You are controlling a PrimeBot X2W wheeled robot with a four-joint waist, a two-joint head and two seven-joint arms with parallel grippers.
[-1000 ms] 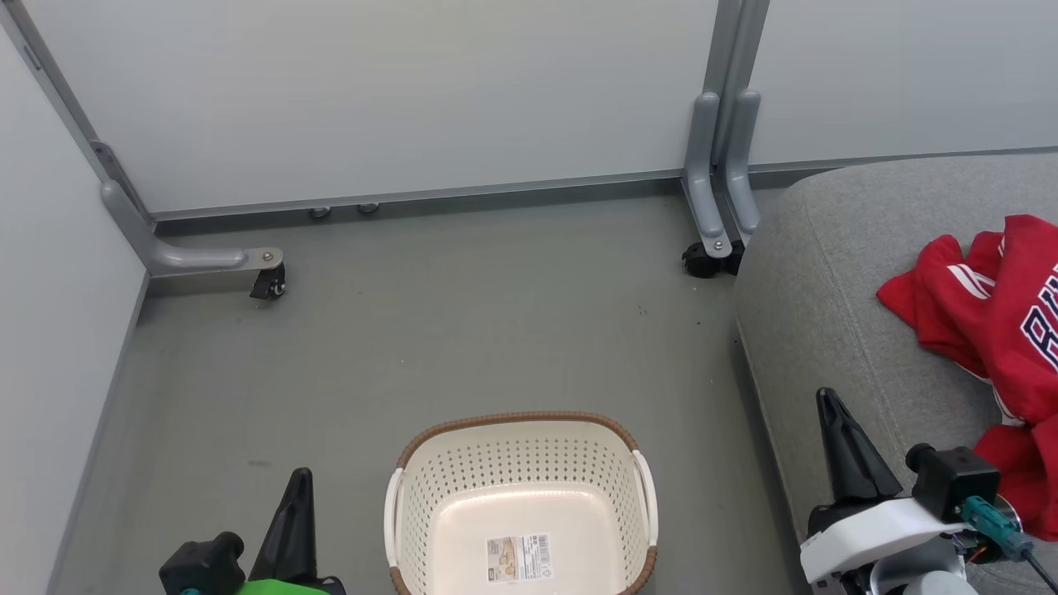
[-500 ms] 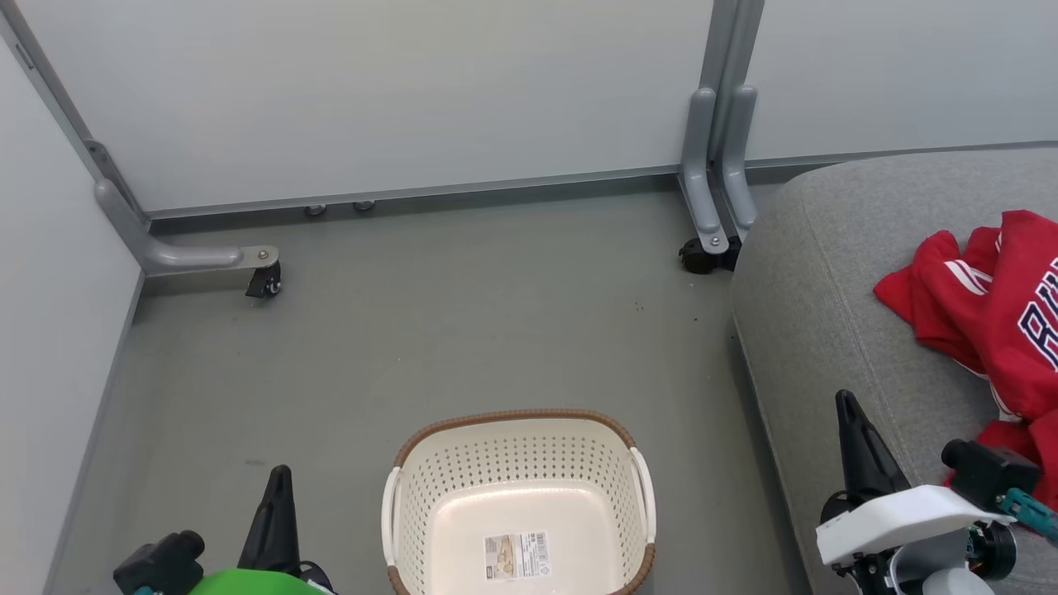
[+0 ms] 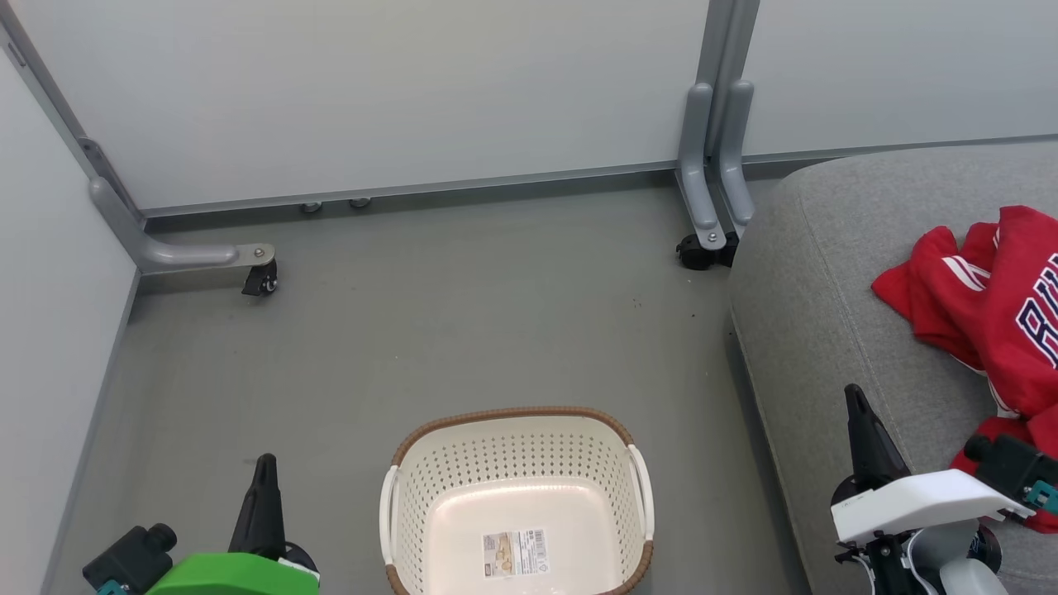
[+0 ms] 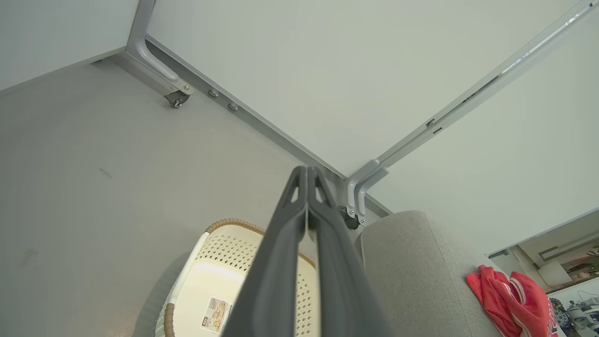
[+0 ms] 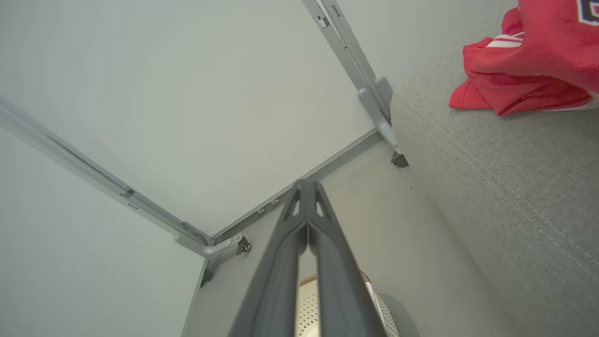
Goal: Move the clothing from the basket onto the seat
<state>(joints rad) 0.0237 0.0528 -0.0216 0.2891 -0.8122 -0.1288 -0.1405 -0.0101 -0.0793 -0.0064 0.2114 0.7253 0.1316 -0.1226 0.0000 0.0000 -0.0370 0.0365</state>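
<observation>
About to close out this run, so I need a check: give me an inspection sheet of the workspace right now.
Surface: grey floor, a few dark specks.
Job's things: basket on the floor, empty apart from a label on its bottom; red clothing heaped on the seat.
Clutter: nothing seen.
Grippers: left gripper shut, empty; right gripper shut, empty.
Cables: teal connector at the right wrist.
Surroundings: pale partition panels on castered feet.
</observation>
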